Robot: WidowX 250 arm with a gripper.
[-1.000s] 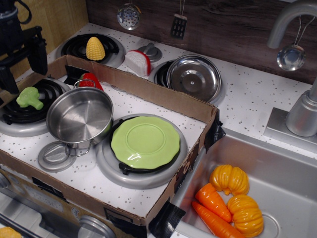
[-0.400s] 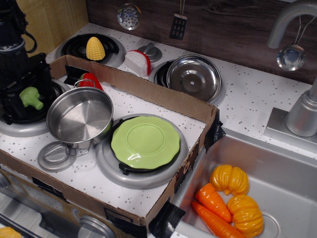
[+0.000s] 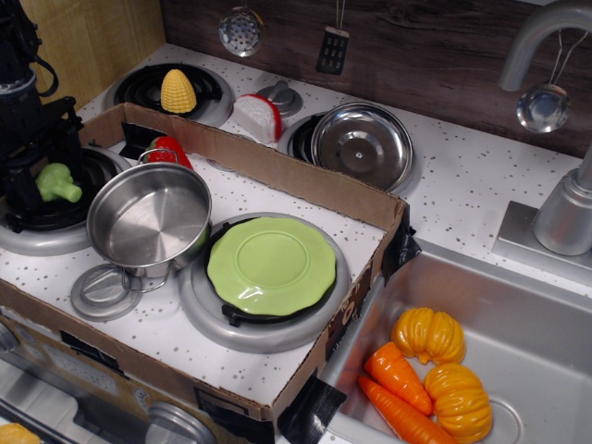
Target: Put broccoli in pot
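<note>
The light-green broccoli (image 3: 55, 182) lies on the black burner (image 3: 37, 211) at the far left, inside the cardboard box. My black gripper (image 3: 48, 176) is down over it, with one finger on each side, closed in against it. The broccoli still rests on the burner. The shiny steel pot (image 3: 150, 222) stands upright and empty just right of the broccoli, with its wire handle toward the front.
A green scalloped plate (image 3: 271, 264) sits on the front right burner. A red item (image 3: 169, 151) is behind the pot and a grey lid (image 3: 102, 291) in front. The cardboard wall (image 3: 277, 166) edges the box. A corn cob (image 3: 178, 90) and steel dish (image 3: 362, 143) lie behind it. Carrots and pumpkins (image 3: 427, 375) are in the sink.
My gripper has come down from above the box's left corner onto the broccoli, and its fingers have narrowed around it. The broccoli and pot have not moved.
</note>
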